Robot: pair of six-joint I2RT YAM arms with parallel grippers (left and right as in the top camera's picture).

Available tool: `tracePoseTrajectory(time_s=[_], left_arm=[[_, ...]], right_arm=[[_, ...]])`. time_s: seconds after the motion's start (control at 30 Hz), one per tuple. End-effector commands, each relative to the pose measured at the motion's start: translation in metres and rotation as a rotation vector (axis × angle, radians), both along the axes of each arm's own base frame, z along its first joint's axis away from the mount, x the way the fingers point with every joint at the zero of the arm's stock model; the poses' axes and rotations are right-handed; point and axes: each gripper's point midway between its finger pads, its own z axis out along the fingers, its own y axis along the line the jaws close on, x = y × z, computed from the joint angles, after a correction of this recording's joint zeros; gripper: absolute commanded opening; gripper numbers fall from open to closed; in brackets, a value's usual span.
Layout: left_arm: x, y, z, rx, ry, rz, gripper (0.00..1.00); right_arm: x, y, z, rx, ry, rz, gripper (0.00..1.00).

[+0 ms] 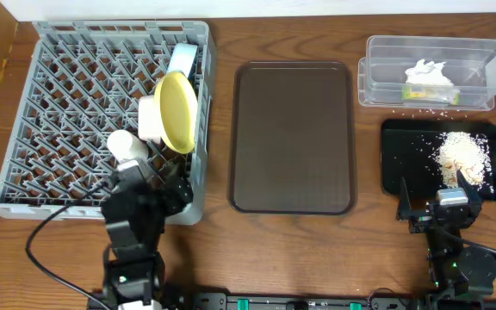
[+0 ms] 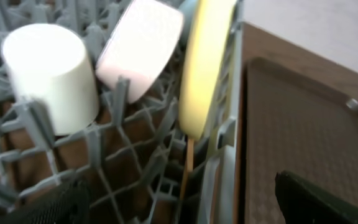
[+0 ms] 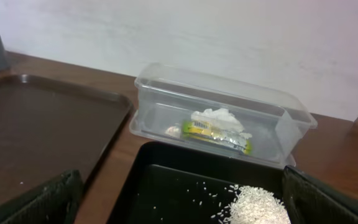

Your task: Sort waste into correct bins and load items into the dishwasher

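Observation:
The grey dish rack holds the upright yellow-green plate, the light blue bowl, the white bowl and the pale cup. My left gripper is open and empty over the rack's front right corner. Its wrist view shows the cup, white bowl, plate and a chopstick standing in the rack. My right gripper is open and empty at the near edge of the black tray, which holds rice crumbs. The clear tub holds the napkin and wrapper.
The brown serving tray lies between the rack and the bins, and shows in the left wrist view and the right wrist view. A few loose crumbs lie on the table between tub and black tray. Cables trail at the front edge.

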Motion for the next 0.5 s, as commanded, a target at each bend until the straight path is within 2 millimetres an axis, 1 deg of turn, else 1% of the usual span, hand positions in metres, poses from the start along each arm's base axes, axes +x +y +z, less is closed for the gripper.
tracePoseTrajectory(time_s=[0.0, 0.17, 0.33, 0.4, 0.47], left_arm=[[-0.003, -0.009, -0.017, 0.027, -0.039, -0.043, 0.95], [-0.004, -0.015, -0.027, 0.037, -0.112, -0.065, 0.95], [-0.007, -0.024, -0.032, 0.063, -0.169, -0.107, 0.95], [-0.009, -0.028, -0.032, 0.082, -0.191, -0.131, 0.95], [-0.011, -0.033, -0.028, 0.102, -0.211, -0.157, 0.95]], right_arm=[[0.000, -0.002, 0.000, 0.001, -0.002, -0.004, 0.99], [0.000, -0.002, 0.000, 0.001, -0.002, -0.004, 0.99], [0.000, -0.002, 0.000, 0.001, -0.002, -0.004, 0.99], [0.000, -0.002, 0.000, 0.001, -0.002, -0.004, 0.99], [0.000, -0.002, 0.000, 0.001, -0.002, -0.004, 0.99]])
